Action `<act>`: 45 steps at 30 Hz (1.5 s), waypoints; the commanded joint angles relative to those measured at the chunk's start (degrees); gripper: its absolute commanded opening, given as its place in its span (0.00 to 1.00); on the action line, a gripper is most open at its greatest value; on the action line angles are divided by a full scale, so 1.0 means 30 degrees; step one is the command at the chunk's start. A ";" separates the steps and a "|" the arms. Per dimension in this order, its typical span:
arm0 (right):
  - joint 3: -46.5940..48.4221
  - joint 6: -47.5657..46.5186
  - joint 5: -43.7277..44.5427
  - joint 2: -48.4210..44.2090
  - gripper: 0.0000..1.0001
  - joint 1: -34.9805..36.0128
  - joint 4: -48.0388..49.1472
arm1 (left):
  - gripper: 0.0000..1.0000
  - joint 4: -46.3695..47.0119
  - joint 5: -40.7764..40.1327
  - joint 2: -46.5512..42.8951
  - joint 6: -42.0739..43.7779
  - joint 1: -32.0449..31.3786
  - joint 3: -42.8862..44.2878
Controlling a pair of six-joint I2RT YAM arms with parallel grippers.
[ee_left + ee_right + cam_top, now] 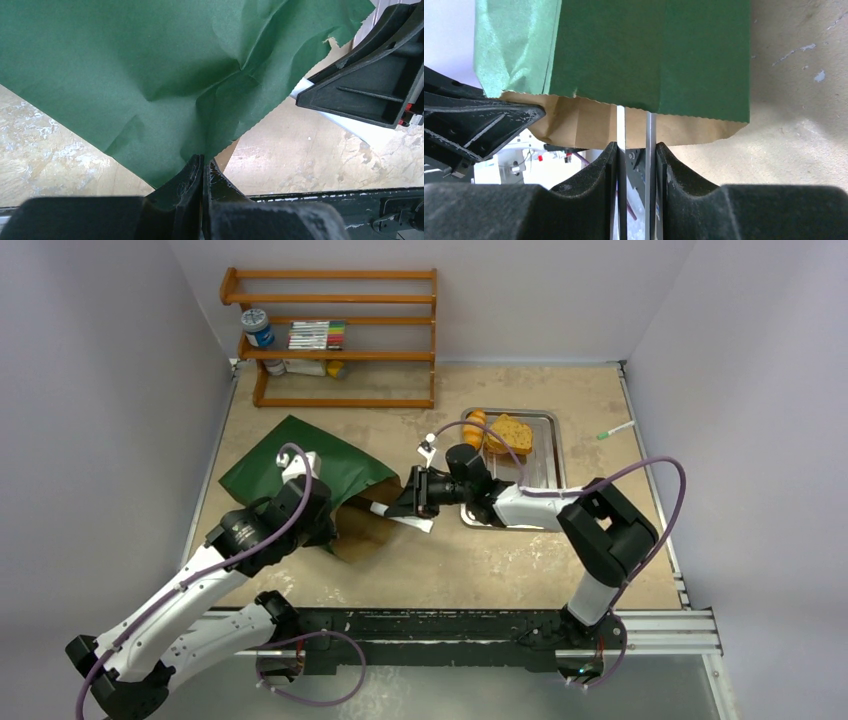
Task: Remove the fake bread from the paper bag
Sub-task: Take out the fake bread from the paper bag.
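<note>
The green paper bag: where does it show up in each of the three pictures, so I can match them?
Top external: the paper bag is held open, left of centre.
Left wrist: it fills the top; the left fingers pinch its edge.
Right wrist: top centre, metal tongs reaching into its mouth.
Shared landmark: the mottled beige table.
</note>
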 commanded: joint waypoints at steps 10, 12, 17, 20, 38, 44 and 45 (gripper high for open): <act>0.1556 0.0361 0.0790 0.1154 0.32 0.0617 0.0188 | 0.00 0.2984 -0.0402 0.0955 0.0313 -0.0045 -0.0365; 0.1913 0.0341 0.1056 0.1320 0.32 0.0740 -0.0109 | 0.00 0.3746 -0.0203 0.1216 0.0316 -0.0041 -0.0639; 0.2068 0.1140 0.1320 0.2137 0.33 0.0884 0.0579 | 0.00 0.5403 0.0557 0.1492 0.0258 -0.0073 -0.1327; 0.3098 0.1465 0.1414 0.2832 0.34 0.1096 0.0789 | 0.00 0.5669 0.0678 0.1463 0.0243 -0.0226 -0.1552; 0.6649 0.2219 0.0918 0.6613 0.38 0.2074 0.1479 | 0.00 0.6191 0.1001 0.1387 0.0157 -0.0718 -0.1991; 0.7509 0.1981 0.0308 0.7336 0.35 0.2137 0.1219 | 0.00 0.6473 0.1009 0.1679 0.0154 -0.0810 -0.2220; 0.7550 0.1940 0.0092 0.7397 0.31 0.2137 0.1229 | 0.00 0.6477 0.0940 0.1648 0.0126 -0.0810 -0.2257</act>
